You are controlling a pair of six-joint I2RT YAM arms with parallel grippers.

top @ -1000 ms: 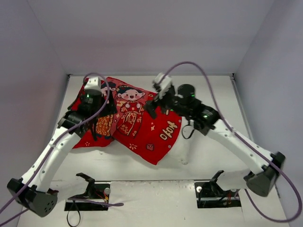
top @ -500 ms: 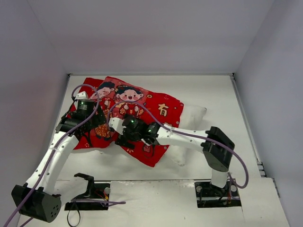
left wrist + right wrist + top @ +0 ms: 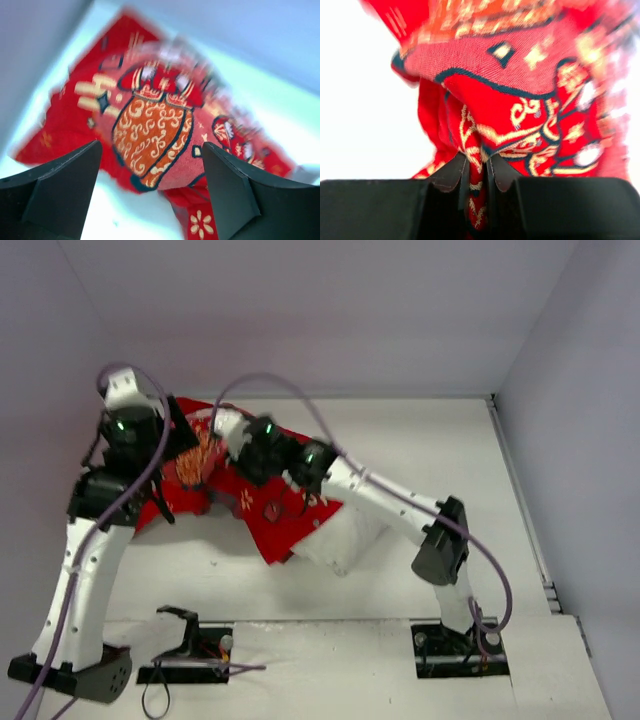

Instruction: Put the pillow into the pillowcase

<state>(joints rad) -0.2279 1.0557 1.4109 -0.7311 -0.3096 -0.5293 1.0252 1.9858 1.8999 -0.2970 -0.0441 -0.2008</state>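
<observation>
Left pincer (image 3: 150, 150) hangs wide open above the red pillowcase (image 3: 270, 518), holding nothing. Farther right, the right pincer (image 3: 477, 162) is clamped tight on a bunched fold of that cloth. The white pillow (image 3: 345, 538) shows at the pillowcase's right edge, partly covered, on the table (image 3: 440, 440). Judging from this, the fold likely wants lifting gently, with the left pincer taking the opposite lip so the mouth spreads for the pillow.
</observation>
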